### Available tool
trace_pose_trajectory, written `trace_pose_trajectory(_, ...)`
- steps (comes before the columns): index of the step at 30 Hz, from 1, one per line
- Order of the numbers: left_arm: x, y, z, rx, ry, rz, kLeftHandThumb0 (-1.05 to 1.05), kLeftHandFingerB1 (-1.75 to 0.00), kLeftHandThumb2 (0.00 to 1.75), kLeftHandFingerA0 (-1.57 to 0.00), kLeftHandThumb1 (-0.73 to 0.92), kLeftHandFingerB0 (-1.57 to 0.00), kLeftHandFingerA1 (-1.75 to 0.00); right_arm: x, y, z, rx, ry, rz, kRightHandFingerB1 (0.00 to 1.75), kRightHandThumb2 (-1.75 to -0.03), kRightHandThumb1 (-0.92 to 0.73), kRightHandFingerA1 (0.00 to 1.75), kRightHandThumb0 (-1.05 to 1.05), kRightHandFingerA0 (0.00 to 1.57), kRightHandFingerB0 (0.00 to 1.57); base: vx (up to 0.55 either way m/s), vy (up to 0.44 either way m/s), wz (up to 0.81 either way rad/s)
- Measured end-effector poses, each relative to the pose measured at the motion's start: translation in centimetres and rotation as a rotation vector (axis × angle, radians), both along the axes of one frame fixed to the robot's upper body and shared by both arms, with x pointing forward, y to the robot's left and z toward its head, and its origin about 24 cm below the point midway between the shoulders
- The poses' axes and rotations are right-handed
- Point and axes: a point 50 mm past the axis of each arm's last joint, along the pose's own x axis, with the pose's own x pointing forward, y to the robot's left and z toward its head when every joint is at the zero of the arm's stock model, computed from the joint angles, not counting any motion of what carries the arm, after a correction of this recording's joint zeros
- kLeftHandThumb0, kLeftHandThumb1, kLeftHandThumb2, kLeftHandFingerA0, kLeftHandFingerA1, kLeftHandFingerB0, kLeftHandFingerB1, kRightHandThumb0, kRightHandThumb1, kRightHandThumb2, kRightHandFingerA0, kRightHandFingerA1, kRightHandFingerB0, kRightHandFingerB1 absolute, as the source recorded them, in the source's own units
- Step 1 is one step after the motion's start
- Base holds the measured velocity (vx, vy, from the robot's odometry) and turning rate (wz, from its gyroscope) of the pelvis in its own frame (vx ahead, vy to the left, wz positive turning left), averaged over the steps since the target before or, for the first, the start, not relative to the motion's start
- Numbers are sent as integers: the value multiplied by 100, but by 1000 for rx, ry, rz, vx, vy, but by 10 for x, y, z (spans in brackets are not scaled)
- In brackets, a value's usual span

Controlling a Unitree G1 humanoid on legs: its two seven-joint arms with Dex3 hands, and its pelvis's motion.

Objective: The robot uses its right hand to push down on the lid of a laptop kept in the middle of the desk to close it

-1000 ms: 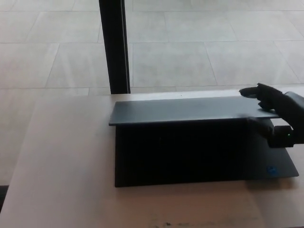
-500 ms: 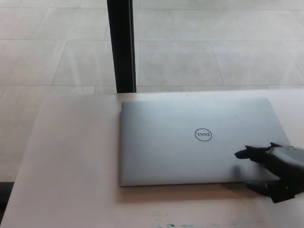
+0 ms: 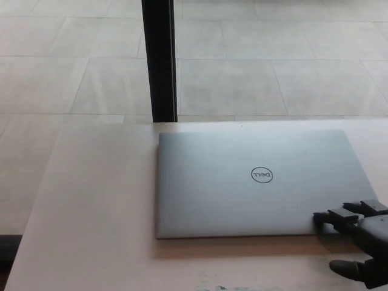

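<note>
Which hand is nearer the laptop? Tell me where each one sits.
Right. The right hand is at the laptop's near right corner, its fingertips at the closed lid's edge, fingers apart. The left hand is not in view.

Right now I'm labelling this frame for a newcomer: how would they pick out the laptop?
Find the pale desk in front of the black post. In its middle lies the closed silver laptop, flat, a round logo on its lid, the robot's right hand at its near right corner.
</note>
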Motion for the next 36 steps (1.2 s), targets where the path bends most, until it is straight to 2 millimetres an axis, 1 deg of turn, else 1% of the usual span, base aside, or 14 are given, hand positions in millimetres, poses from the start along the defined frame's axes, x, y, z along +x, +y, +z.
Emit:
trace_pose_trajectory(1,0,0,0,-2,1,1,-105,-133,127,-18,61,-32,-96,0,-2,1,9,-2,-11,34,-71,-92,52,-78,39,27,0,0,0)
trace_pose_trajectory(2,0,0,-1,-3,2,0,-105,-162,90,-14,78,-13,-102,1,-4,4,22,-11,-23,33,-71,-92,53,-78,41,27,0,0,0)
trace_pose_trajectory(6,-1,-1,-1,-5,4,1,-105,-164,90,-10,75,-18,-101,0,-13,9,80,-13,-77,35,-67,-91,55,-77,44,31,0,0,0)
trace_pose_trajectory(8,-2,-1,-2,-7,4,4,-105,-165,91,-11,75,-18,-103,0,-19,13,118,-15,-109,52,-109,-74,64,-78,42,28,0,0,0)
trace_pose_trajectory(10,-2,-1,-2,-9,5,4,-105,-161,87,-12,76,-15,-100,1,-23,20,164,-28,-136,36,-67,-91,56,-73,43,33,0,0,0)
trace_pose_trajectory(17,-2,-1,-2,-10,4,4,-105,-161,84,-13,77,-15,-101,4,-31,43,305,-83,-189,37,-76,-92,49,-76,49,33,0,0,0)
trace_pose_trajectory(18,-2,-1,-2,-10,4,4,-105,-162,90,-14,78,-13,-103,4,-32,47,322,-95,-195,52,-109,-75,61,-70,47,30,0,0,0)
trace_pose_trajectory(26,-2,-1,-2,-10,4,4,-105,-162,89,-12,77,-12,-104,7,-49,90,473,-247,-257,39,-71,-92,55,-72,50,36,0,0,0)
trace_pose_trajectory(27,-2,-1,-2,-10,4,4,-105,-163,85,-8,76,-15,-101,7,-53,95,490,-266,-269,54,-110,-74,64,-69,48,36,0,0,0)
trace_pose_trajectory(28,-2,-1,-2,-10,5,4,-105,-161,86,-11,76,-15,-102,6,-57,100,507,-287,-283,43,-67,-91,62,-77,63,52,0,0,0)
trace_pose_trajectory(30,-3,-1,-2,-11,5,4,-105,-132,126,-18,60,-32,-98,4,-65,110,542,-328,-311,52,-67,-90,66,-82,69,56,0,0,0)
trace_pose_trajectory(33,-3,-1,-2,-11,5,4,-105,-163,90,-17,76,-15,-107,-2,-82,124,599,-394,-372,61,-66,-88,69,-83,91,67,0,0,0)
trace_pose_trajectory(34,-3,-1,-2,-11,5,4,-105,-132,127,-20,61,-33,-96,-4,-88,127,613,-410,-391,66,-66,-89,72,-81,96,68,0,0,0)
trace_pose_trajectory(36,-3,-1,-2,-11,5,4,-105,-163,85,-13,75,-15,-104,-9,-99,133,647,-447,-432,76,-68,-90,79,-82,86,56,0,0,0)
